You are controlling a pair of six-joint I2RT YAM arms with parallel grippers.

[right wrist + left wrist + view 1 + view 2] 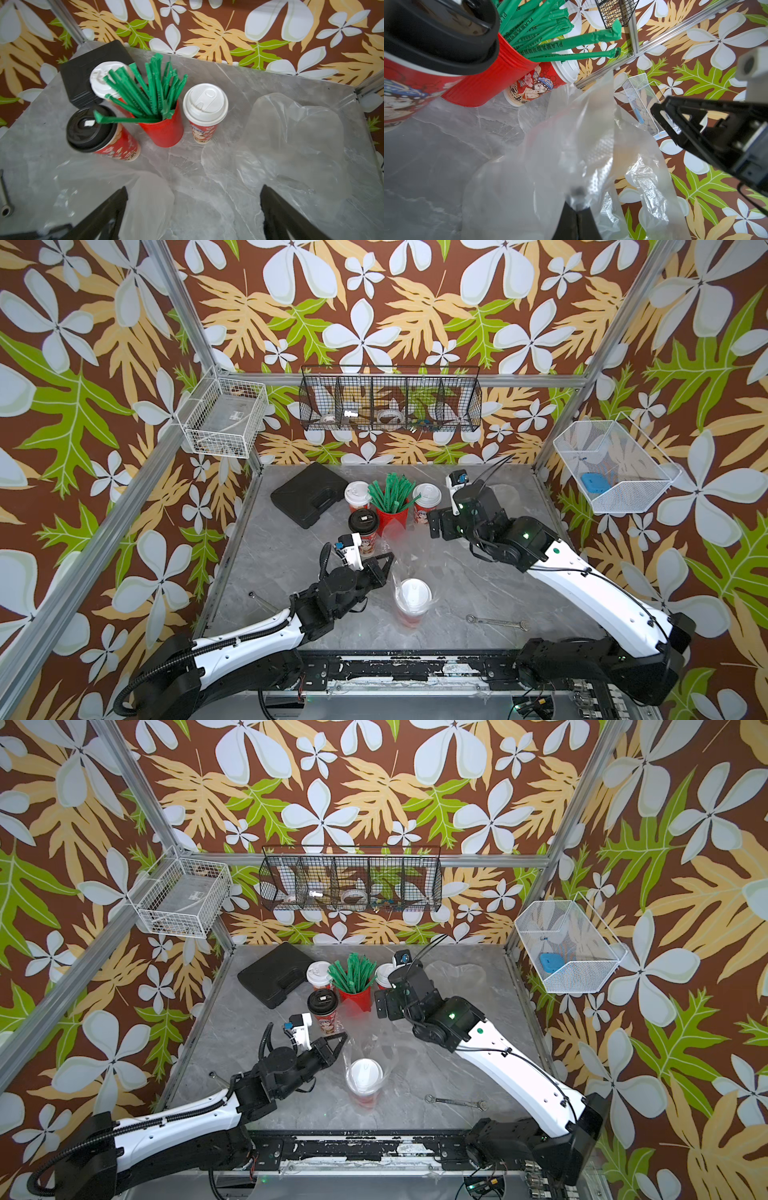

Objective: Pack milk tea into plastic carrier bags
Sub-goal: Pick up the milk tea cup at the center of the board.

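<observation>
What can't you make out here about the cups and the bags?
- Bagged cup: in both top views, its print is hidden by the lid and the crinkled bag.
- Back white-lidded cup: right wrist view, body mostly hidden by the straws.
- Flat bag: top views, partly behind the right arm.
- Black wire basket: contents too small to identify.

top views look down on the whole table (457,576); wrist views sit low, close.
</observation>
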